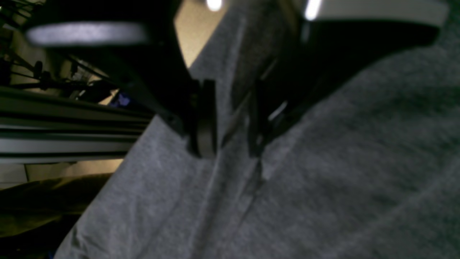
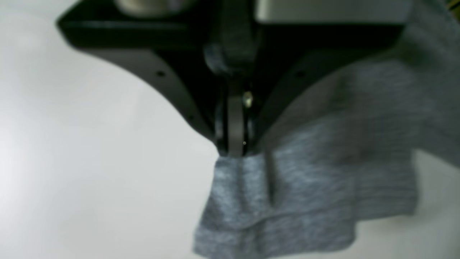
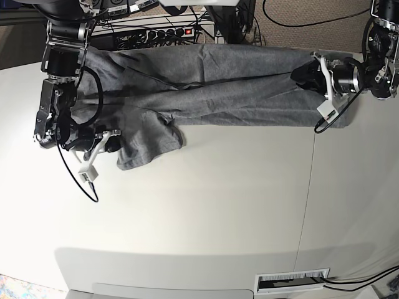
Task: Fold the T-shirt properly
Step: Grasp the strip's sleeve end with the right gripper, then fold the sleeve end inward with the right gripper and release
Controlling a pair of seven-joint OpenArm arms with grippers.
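So: table [image 3: 206, 212] white, shirt [image 3: 218, 84] stretched along far edge, bunched, one flap [image 3: 146, 146] sagging nearer at left. Right gripper [image 2: 235, 149], scene left, clamped tight on fabric fold. Left gripper [image 1: 231, 126], scene right, jaws part-spread with cloth between; real pinch or not, cannot tell. Risk: uneven pull drags cloth from left jaws, shirt slumps, fold goes crooked.
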